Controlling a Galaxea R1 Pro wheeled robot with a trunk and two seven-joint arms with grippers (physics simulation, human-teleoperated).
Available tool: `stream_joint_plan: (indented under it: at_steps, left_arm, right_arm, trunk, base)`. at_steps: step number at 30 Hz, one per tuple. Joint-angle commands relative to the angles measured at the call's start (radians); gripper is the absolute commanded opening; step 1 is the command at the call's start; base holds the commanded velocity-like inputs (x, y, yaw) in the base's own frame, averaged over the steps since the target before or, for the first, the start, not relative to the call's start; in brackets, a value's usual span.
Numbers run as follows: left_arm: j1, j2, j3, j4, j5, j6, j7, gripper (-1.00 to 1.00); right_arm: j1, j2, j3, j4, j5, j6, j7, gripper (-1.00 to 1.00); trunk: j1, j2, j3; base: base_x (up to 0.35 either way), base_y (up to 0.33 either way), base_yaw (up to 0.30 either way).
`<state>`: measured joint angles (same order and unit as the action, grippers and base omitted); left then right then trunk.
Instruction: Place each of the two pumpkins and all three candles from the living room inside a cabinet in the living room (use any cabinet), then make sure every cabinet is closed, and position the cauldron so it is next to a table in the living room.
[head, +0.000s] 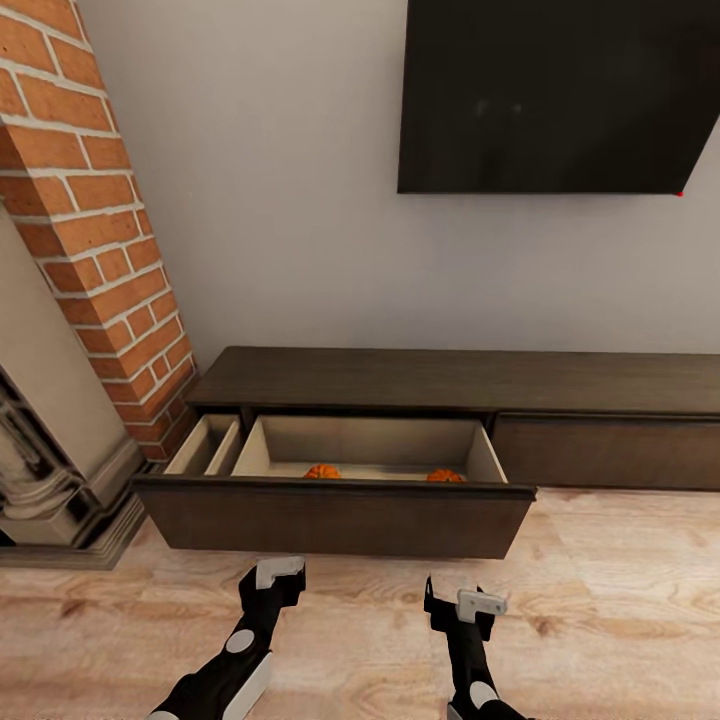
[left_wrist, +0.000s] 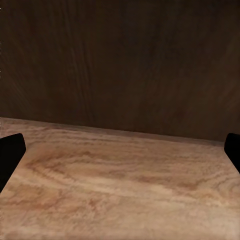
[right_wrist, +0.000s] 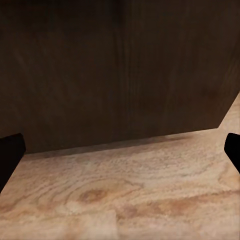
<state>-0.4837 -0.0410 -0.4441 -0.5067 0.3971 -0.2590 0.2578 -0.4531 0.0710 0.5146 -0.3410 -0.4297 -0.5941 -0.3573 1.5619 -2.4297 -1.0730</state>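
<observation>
Head view: long low dark brown wooden cabinet (head: 455, 385), drawer pulled out; two small orange ribbed pumpkins (head: 322, 471) (head: 445, 476) lie inside against its front panel. Left end effector (head: 277, 573) and right end effector (head: 470, 603) hover above light wood floor (head: 620, 610). Wrist views: both spread wide, empty, facing the dark drawer front (left_wrist: 120, 60).

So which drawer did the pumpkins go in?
Look below the black screen on the wall, to the long dark cabinet on the floor. The pulled-out drawer at its left end, near the brick column, holds two orange pumpkins in its wide pale compartment; the front to its right is shut.
</observation>
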Motion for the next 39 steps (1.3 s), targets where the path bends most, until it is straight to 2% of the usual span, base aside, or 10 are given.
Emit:
stream_joint_plan:
  at_steps: [1, 6, 11, 14, 24, 39]
  left_arm:
    - [-0.001, 0.001, -0.008, 0.0, 0.009, -0.005, 0.008, 1.0]
    - [-0.001, 0.001, -0.01, 0.0, 0.008, -0.005, 0.006, 1.0]
    - [-0.001, 0.002, -0.048, 0.001, 0.009, -0.004, 0.007, 1.0]
    - [-0.001, 0.004, -0.059, 0.001, 0.01, -0.003, 0.007, 1.0]
    - [-0.001, 0.007, -0.062, 0.001, 0.011, -0.003, 0.007, 1.0]
    - [-0.001, 0.007, -0.063, 0.0, 0.009, -0.003, 0.007, 1.0]
  right_arm:
    - [-0.001, 0.0, 0.009, 0.0, -0.005, -0.003, -0.008, 1.0]
    - [-0.001, 0.0, 0.009, 0.0, -0.005, -0.004, -0.008, 1.0]
    - [-0.001, 0.0, 0.009, 0.0, -0.005, -0.003, -0.008, 1.0]
    - [-0.001, 0.0, 0.009, 0.0, -0.005, -0.003, -0.008, 1.0]
    - [-0.001, 0.0, 0.009, 0.0, -0.006, -0.003, -0.008, 1.0]
    - [-0.001, 0.0, 0.009, 0.0, -0.006, -0.003, -0.008, 1.0]
  trunk:
    - [0.0, 0.0, -0.001]
    - [0.0, 0.0, -0.001]
    - [0.0, 0.0, -0.001]
    - [0.0, 0.0, -0.001]
    - [0.0, 0.0, -0.001]
    - [0.0, 0.0, -0.001]
  base:
    - [0.0, 0.0, 0.0]
    - [0.068, 0.031, 0.0]
    - [0.26, 0.129, 0.0]
    - [0.305, 0.145, 0.0]
    - [0.303, 0.137, 0.0]
    - [0.28, 0.009, 0.0]
